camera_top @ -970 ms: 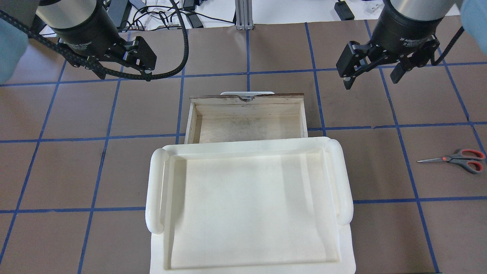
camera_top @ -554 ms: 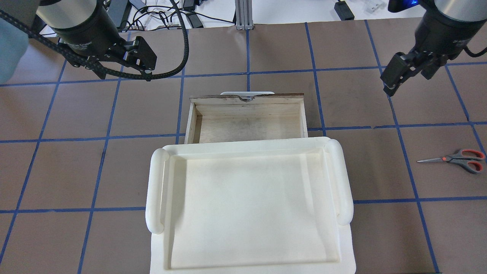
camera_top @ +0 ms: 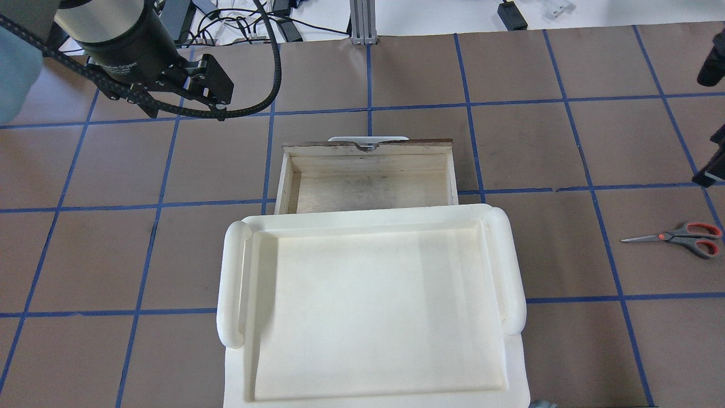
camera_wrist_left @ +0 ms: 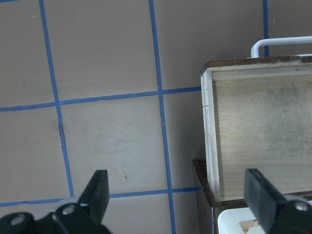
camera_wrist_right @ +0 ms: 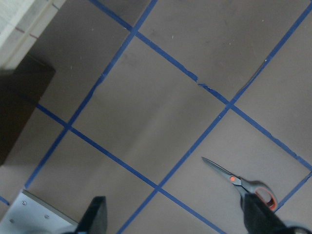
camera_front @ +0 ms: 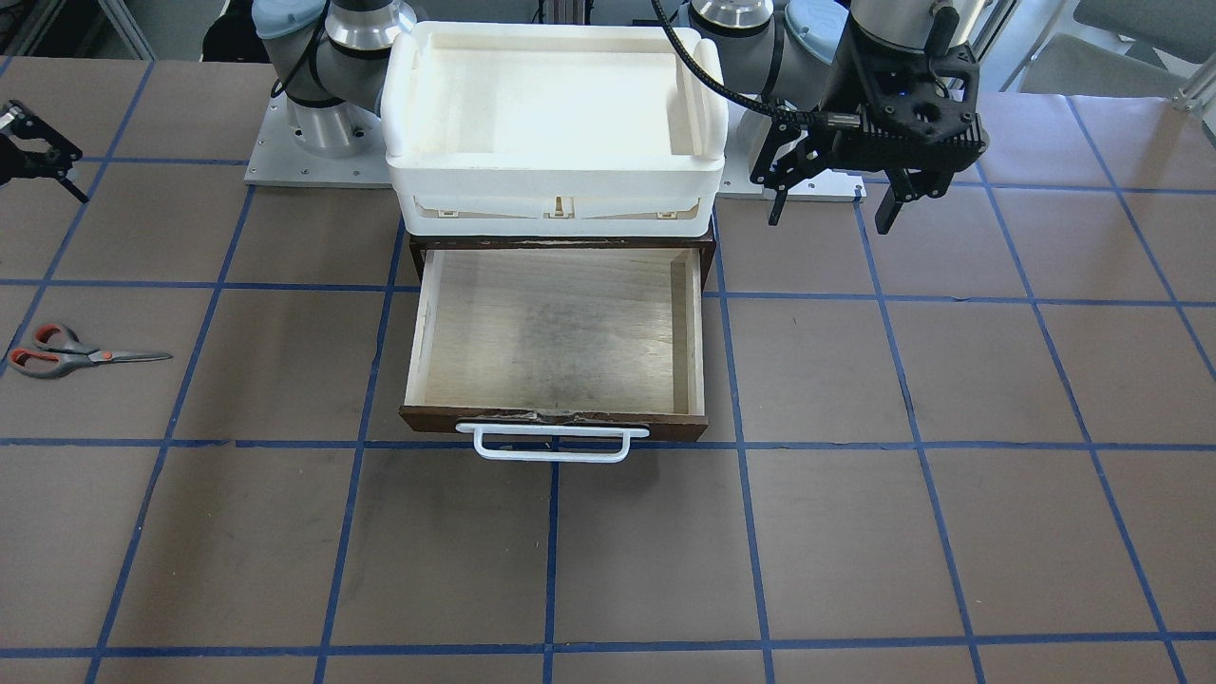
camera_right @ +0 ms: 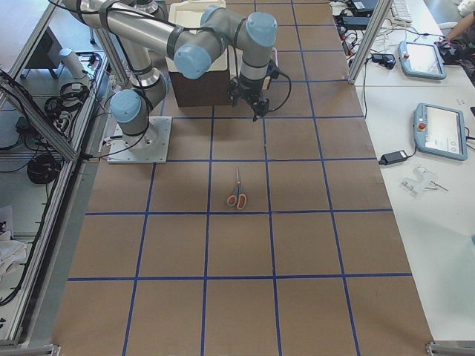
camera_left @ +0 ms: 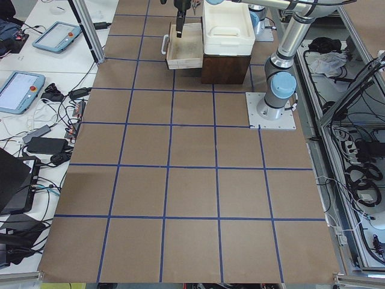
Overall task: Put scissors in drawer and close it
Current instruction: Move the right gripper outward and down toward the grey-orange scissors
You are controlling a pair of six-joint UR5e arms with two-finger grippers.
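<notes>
Right gripper (camera_wrist_right: 179, 215) has swung out rightward, fingers apart, nearing the scissors (camera_top: 672, 236). Left gripper (camera_wrist_left: 179, 190): fingers apart, beside the open, empty drawer (camera_top: 290, 181). Scissors: flat on table (camera_top: 538, 255), well right of drawer; light, stiff, thin, likely best pinched at the pivot.

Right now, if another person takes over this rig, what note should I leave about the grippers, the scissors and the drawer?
Left gripper: open and empty, above the table, off to one side of the drawer.
Right gripper: open and empty, above the table; its camera sees the scissors, but it does not touch them.
Scissors: flat on the table with blades closed, far on the robot's right, well apart from the drawer.
Drawer: pulled open, nothing inside.
Done: nothing yet; the drawer stands ready.
Left: grasp the scissors, lay them in the drawer, push it shut.
</notes>
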